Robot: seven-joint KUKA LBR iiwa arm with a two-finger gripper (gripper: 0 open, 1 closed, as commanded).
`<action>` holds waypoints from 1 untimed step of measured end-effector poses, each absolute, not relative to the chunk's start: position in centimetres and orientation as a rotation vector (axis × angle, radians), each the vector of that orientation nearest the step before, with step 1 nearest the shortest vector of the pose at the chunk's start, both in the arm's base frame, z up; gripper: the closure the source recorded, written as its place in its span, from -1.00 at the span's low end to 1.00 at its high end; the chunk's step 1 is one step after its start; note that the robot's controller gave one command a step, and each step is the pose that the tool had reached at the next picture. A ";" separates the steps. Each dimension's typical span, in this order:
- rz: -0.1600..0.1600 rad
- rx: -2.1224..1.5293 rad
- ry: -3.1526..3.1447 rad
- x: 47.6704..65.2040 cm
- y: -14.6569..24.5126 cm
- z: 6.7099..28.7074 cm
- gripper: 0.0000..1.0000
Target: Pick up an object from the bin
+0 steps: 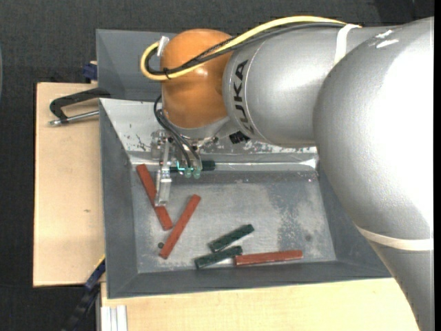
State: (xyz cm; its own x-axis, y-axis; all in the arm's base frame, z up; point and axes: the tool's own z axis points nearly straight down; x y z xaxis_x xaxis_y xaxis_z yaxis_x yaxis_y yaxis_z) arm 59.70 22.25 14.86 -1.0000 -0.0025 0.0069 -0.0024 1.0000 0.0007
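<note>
My gripper (pixel 163 190) hangs over the left part of the bin, one metal finger reaching down beside a long red stick (pixel 153 196) that lies along the left wall. The finger's tip stands right at the middle of that stick. A second red stick (pixel 180 226) lies slanted just to the right of it, its upper end near the finger.
Near the bin's front lie a dark green stick (pixel 231 238), another dark green stick (pixel 216 258) and a red stick (pixel 269 257) laid flat. The arm with its orange cover and yellow cable covers the bin's back and right side.
</note>
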 end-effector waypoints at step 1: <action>-0.004 0.001 -3.143 59.9 22.2 15.4 -1.00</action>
